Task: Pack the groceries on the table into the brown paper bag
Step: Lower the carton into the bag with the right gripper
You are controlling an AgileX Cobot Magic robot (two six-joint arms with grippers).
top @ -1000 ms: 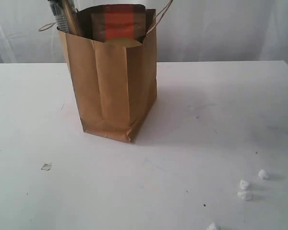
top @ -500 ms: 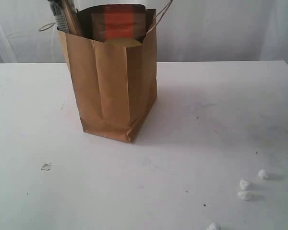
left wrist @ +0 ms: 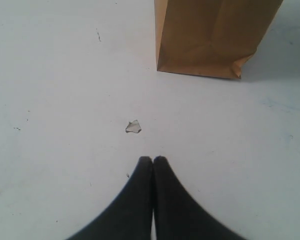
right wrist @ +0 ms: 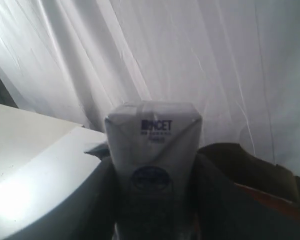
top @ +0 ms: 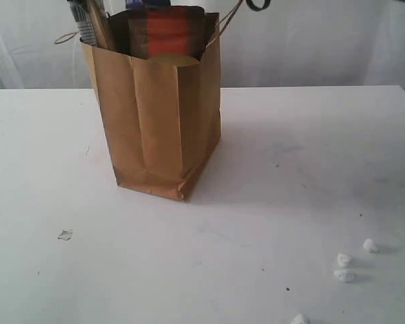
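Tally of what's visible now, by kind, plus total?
Brown paper bag: 1
Groceries showing at the bag's mouth: 3 (spaghetti packet, brown pouch, yellowish top, unclear which item)
Small carton held in right gripper: 1
White crumbs: 4
Grey scrap: 1
Total: 10

Noted white crumbs (top: 344, 260) scattered at lower right of exterior view, one translucent scrap (top: 65, 235) at lower left, white curtain (top: 310, 40) behind.
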